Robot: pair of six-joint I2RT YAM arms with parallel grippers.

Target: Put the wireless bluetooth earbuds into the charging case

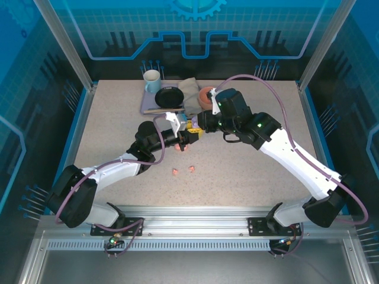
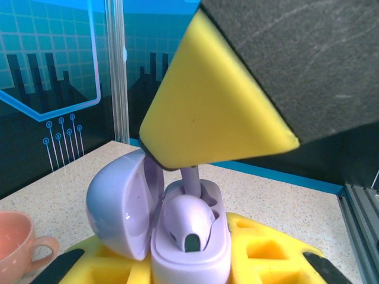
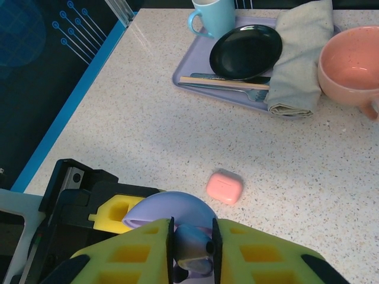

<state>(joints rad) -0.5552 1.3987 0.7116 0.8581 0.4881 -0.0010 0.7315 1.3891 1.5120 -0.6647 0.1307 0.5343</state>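
Left gripper [image 1: 186, 139] mine, clamped on lilac case [image 2: 189, 260], lid [image 2: 118, 201] swung open. One lilac earbud [image 2: 188, 220] seated in case. Right gripper [image 3: 192, 228] pinched on second lilac earbud [image 3: 192, 247] right over open case, stem reaching in behind seated one. Coral earbud [image 1: 175, 171] and other coral earbud [image 1: 191, 169] loose on table [image 1: 254, 177], apart from case. Pink case [image 3: 225, 187] lies closed on table.

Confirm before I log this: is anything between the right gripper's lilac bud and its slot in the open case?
Nothing visible: the lilac case has its lid swung aside, and the lilac bud in the right gripper is right at its slot.
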